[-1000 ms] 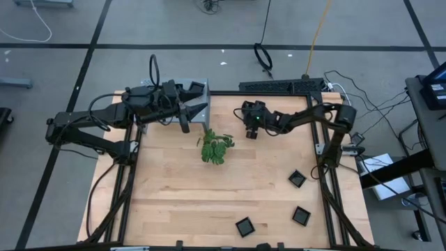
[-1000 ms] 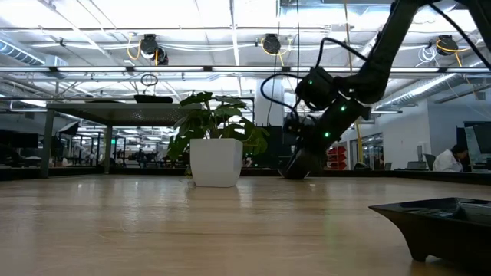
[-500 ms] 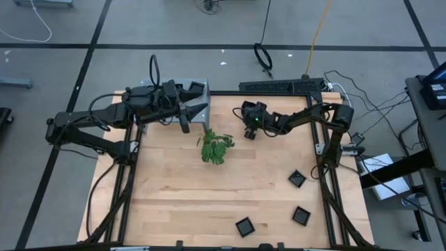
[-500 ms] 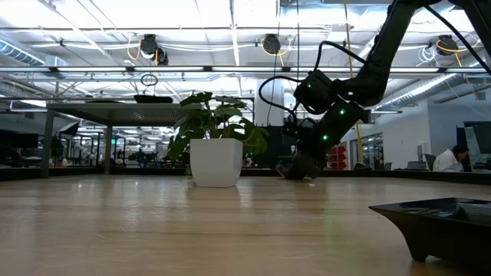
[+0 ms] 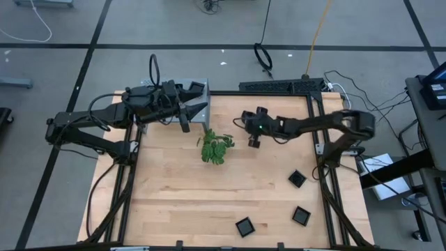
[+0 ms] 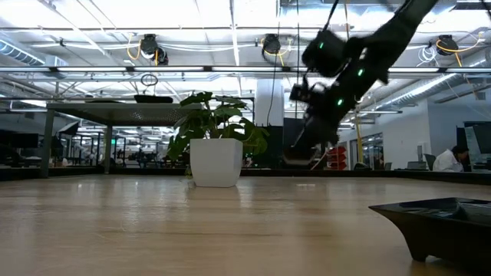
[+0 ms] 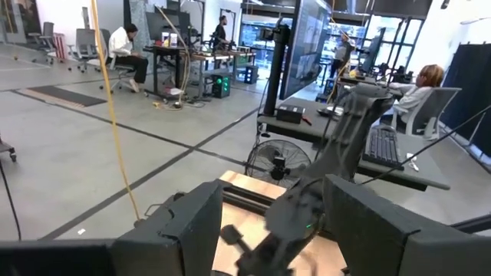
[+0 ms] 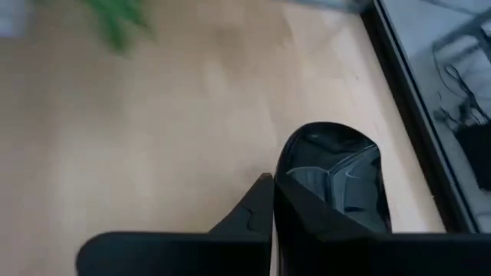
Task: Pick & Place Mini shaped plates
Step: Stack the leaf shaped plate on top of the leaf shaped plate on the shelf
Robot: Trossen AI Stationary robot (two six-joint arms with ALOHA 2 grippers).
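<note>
Mini shaped plates, small glossy black dishes, sit in several places. One rounded plate (image 8: 337,180) is pinched by its rim in the right gripper (image 5: 254,142), whose jaws are closed on it; the low view shows the gripper (image 6: 304,157) with that plate lifted clear of the table (image 5: 167,188), above the far middle of the board. Three more square plates rest on the near right part of the table: one (image 5: 297,178) close to the right edge, one (image 5: 301,215) nearer the front, and one (image 5: 244,226) nearest the front and further left. They lie apart from each other, and each looks empty. Another plate (image 6: 441,222) fills the low view's near right corner.

A green plant in a white pot stands near the table's middle, just left of the right gripper. A grey metal stand (image 5: 198,97), open beneath, is at the far left corner. The left gripper (image 5: 185,115) is held level above that stand, jaws spread wide and holding nothing.
</note>
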